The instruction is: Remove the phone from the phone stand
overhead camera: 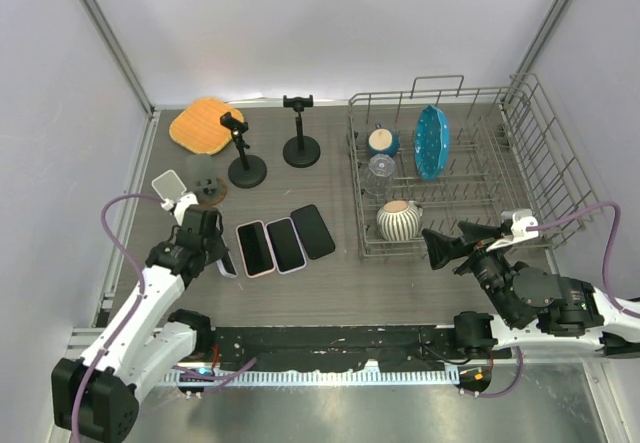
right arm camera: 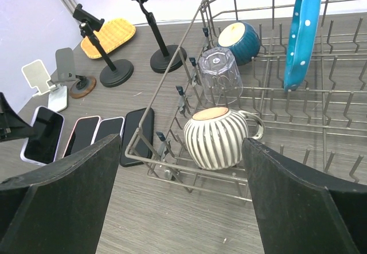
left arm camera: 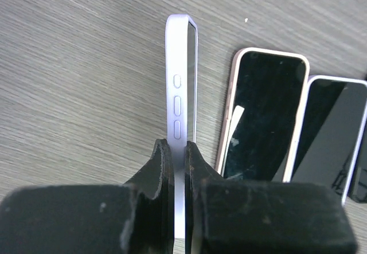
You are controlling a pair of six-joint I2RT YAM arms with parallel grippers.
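A lavender-cased phone (left arm camera: pixel 180 99) is held tilted in the air just over the wood table, side buttons up. My left gripper (left arm camera: pixel 176 145) is shut on its near end. In the top view this gripper (overhead camera: pixel 215 251) and phone (overhead camera: pixel 228 263) are at the left, just left of three phones lying flat. Behind them stand a white folding phone stand (overhead camera: pixel 170 185) and a grey one on a brown base (overhead camera: pixel 210 191), both holding nothing. My right gripper (overhead camera: pixel 440 248) hovers open at the right, nothing between its fingers, facing the dish rack (right arm camera: pixel 172 122).
Three phones lie side by side: pink-cased (overhead camera: pixel 254 248), pale-cased (overhead camera: pixel 286 244), black (overhead camera: pixel 313 231). Two black clamp stands (overhead camera: pixel 245 168) (overhead camera: pixel 300 148) and an orange pad (overhead camera: pixel 205 125) sit at the back. The rack holds a striped mug (right arm camera: pixel 217 136), a glass, a blue bowl and a blue plate.
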